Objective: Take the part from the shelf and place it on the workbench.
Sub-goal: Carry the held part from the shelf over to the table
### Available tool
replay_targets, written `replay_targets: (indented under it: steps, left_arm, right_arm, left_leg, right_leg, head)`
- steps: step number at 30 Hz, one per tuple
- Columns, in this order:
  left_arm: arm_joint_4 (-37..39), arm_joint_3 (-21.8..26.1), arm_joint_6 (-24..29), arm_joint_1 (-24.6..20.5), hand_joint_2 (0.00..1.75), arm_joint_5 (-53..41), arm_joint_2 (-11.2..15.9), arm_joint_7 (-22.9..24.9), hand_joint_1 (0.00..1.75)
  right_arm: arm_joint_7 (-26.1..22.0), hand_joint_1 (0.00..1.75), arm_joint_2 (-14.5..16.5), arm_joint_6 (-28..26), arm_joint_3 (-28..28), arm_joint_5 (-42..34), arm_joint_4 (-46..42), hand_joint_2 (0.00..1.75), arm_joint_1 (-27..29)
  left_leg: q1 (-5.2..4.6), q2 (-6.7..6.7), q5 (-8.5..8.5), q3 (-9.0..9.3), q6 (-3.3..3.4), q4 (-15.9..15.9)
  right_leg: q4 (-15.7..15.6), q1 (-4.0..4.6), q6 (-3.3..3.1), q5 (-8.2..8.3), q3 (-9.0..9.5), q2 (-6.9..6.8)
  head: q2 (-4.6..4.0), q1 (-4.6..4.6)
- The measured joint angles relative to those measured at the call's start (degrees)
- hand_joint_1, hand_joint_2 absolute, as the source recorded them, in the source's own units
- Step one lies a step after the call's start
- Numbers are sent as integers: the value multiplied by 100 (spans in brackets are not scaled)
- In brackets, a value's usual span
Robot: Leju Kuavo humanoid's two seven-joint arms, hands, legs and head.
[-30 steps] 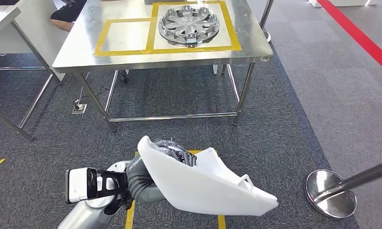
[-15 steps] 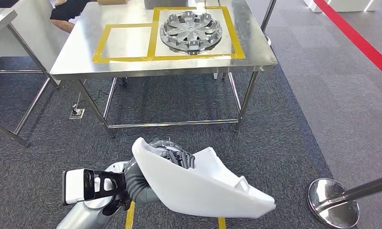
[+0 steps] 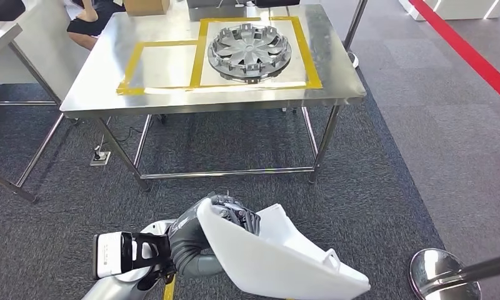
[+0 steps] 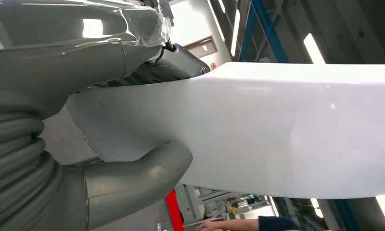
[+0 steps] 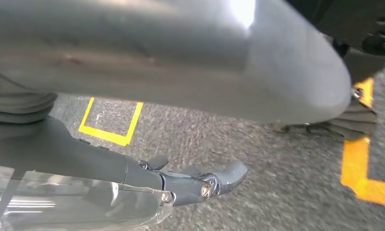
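1. On my head view, far left, I see a second table point(image 3: 0, 34) edge, and beyond it a person's dark shorts and bare leg near the far-left corner of the workbench.
2. The steel workbench point(image 3: 110, 94) stands ahead of me on grey carpet, with two squares of yellow tape point(image 3: 197, 53) on its top. The left square is bare metal; the right one holds a silver wheel cover point(image 3: 250, 51) lying flat inside the tape. A cardboard box point(image 3: 146, 6) sits at the far edge.
3. Near me, low in the head view, my left hand point(image 3: 225, 215) grips the white part point(image 3: 279, 262). My dark fingers point(image 3: 238, 212) wrap over its upper edge, and the part runs from the hand out to the right, tilted, above the carpet and well short of the workbench.
4. My left wrist view confirms the clamp: the grey thumb point(image 4: 147, 173) presses one face of the white part point(image 4: 287, 130), the fingers lie on the other side.
5. My right hand point(image 5: 200, 185) hangs over the carpet near yellow floor marks point(image 5: 111, 127). It holds nothing; I cannot tell how far its fingers are apart.
6. Far right, a red floor line point(image 3: 466, 47) runs away from me, and a round steel post base point(image 3: 444, 278) sits near right.
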Motion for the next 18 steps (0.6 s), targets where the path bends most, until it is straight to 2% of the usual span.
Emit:
replay_targets:
  steps: [1,2,4,5,6,7,8,10,11,12,14,15,16,17,18]
  left_arm:
    - [-8,3,-7,0,175,4,2,-2,175]
    - [-11,5,-10,6,175,5,6,-3,175]
    - [-13,7,-13,33,175,8,20,-5,175]
    - [-12,7,-13,48,175,7,27,-5,175]
    - [-12,7,-13,58,175,7,33,-5,175]
    - [-11,7,-13,62,175,7,39,-5,175]
    - [-11,8,-13,63,175,8,44,-8,175]
    - [-2,9,-17,73,175,8,59,-19,175]
    - [4,11,-20,81,175,3,64,-26,175]
    - [5,14,-23,88,175,-4,67,-34,175]
    - [-11,25,-20,92,175,-22,58,-44,175]
    - [-26,33,-16,95,175,-29,53,-48,175]
    - [-36,45,-12,97,175,-34,51,-48,175]
    - [-44,57,-10,104,175,-39,54,-49,175]
    - [-46,69,-10,112,175,-40,61,-51,175]
  right_arm:
    - [1,0,3,3,0,-1,0,0,-6]
    - [1,0,4,5,0,-2,0,0,-13]
    - [1,0,4,10,-1,-6,0,0,-15]
    - [2,0,7,13,-1,-6,0,0,-6]
    - [3,0,9,16,-1,-6,0,0,4]
    - [4,0,13,17,-1,-6,0,0,11]
    - [8,0,16,18,-1,-8,0,0,14]
    - [53,0,25,5,-1,-20,1,0,12]
    - [104,0,24,-8,-2,-28,1,0,9]
    - [185,0,19,-29,-2,-37,1,0,7]
    - [385,0,-10,-76,-4,-50,-2,0,0]
    - [498,0,-28,-100,-5,-60,-2,0,-9]
    - [601,0,-51,-122,-9,-74,-2,0,-24]
    - [694,0,-77,-144,-14,-90,-2,0,-36]
    - [768,0,-105,-168,-21,-105,-2,0,-36]
  left_leg:
    - [5,7,-20,-145,-22,248]
    - [14,14,-79,-384,-45,577]
    - [34,17,-327,-947,-79,1206]
    - [41,17,-447,-1175,-88,1364]
    - [43,17,-496,-1317,-89,1353]
    - [43,17,-428,-1375,-81,1171]
    - [42,19,-224,-1361,-66,858]
    - [24,36,427,-1264,-14,232]
    - [8,45,631,-1202,12,64]
    - [-5,37,717,-1149,45,-16]
    - [1,4,582,-969,126,-83]
    - [15,-8,535,-860,168,-129]
    - [28,-6,480,-742,206,-161]
    - [37,-5,421,-632,232,-187]
    - [36,-5,347,-547,253,-201]
  right_leg:
    - [-8,-16,-23,-27,73,6]
    - [-16,-22,-35,-70,121,7]
    - [-18,-29,-40,-175,212,14]
    - [-18,-31,-36,-237,271,18]
    - [-19,-34,-30,-303,342,21]
    - [-19,-36,-21,-375,428,24]
    - [-22,-38,-10,-451,517,27]
    - [-40,-34,36,-615,681,35]
    - [-77,-29,72,-690,754,38]
    - [-93,-24,116,-721,845,39]
    - [-33,-25,207,-652,969,36]
    - [165,-27,236,-539,925,33]
    - [468,-26,251,-440,754,33]
    - [848,-24,256,-410,494,32]
    - [1222,-17,255,-466,195,31]
  head:
    - [-1,-11]
    - [-1,-21]
    - [-2,-35]
    - [-2,-38]
    - [-2,-37]
    - [-2,-37]
    - [-2,-38]
    - [-2,-36]
    - [-2,-36]
    - [-2,-36]
    - [-1,-33]
    - [0,-20]
    - [1,-3]
    - [2,11]
    - [2,27]
